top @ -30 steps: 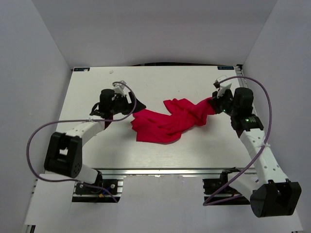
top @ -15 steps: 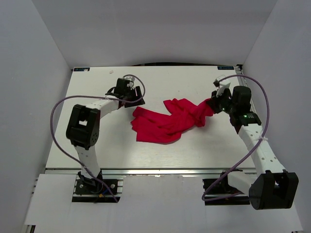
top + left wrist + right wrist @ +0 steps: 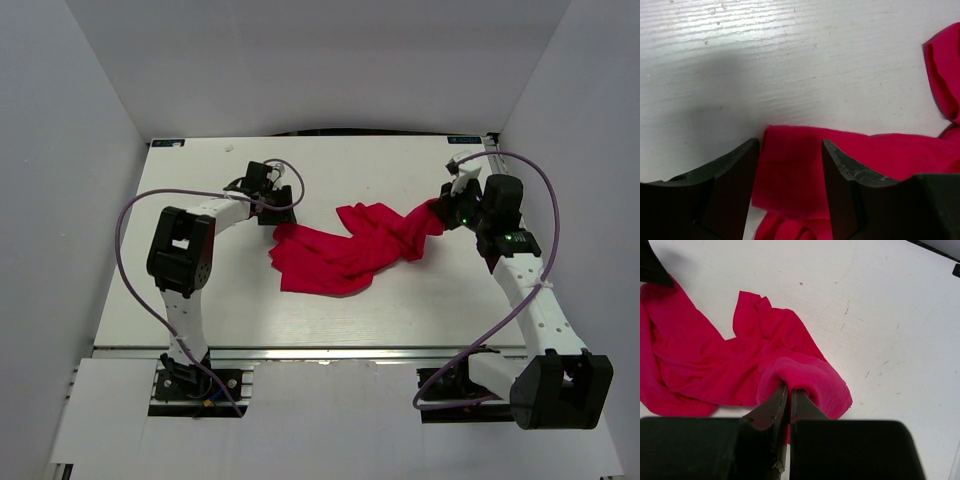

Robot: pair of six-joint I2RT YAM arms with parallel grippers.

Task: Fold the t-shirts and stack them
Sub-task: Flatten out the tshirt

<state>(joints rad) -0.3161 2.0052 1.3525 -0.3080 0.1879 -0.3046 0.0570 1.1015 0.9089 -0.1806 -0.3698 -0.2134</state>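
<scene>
**Q:** What is on the bench (image 3: 400, 310)?

**A:** 1 t-shirt (image 3: 340, 255), plain bright red, lies crumpled near the middle of the white bench. Picture the overhead view as a clock face, with 12 o'clock at the far edge. The shirt is bunched into a loose heap of folds and ridges rather than spread flat. A narrower tail of cloth runs from the heap toward 2 o'clock. A flatter corner reaches toward 10 o'clock.

**Q:** Are the 2 grippers on it?

**A:** The right gripper (image 3: 442, 211) sits at the 2 o'clock end of the shirt. Its jaws are pressed together on a rolled hump of red cloth, which bulges over the fingertips in the right wrist view. The left gripper (image 3: 272, 210) is at the 10 o'clock corner. Its jaws stand apart, 1 on each side of a flat flap of the shirt lying on the bench between them. It has nothing clamped. Whether its fingers touch the cloth cannot be told.

**Q:** Any labels or writing?

**A:** All the red cloth on show is plain. A small dark sticker (image 3: 166, 143) sits at the bench's far corner, at 11 o'clock. Its print is too small to read.
</scene>
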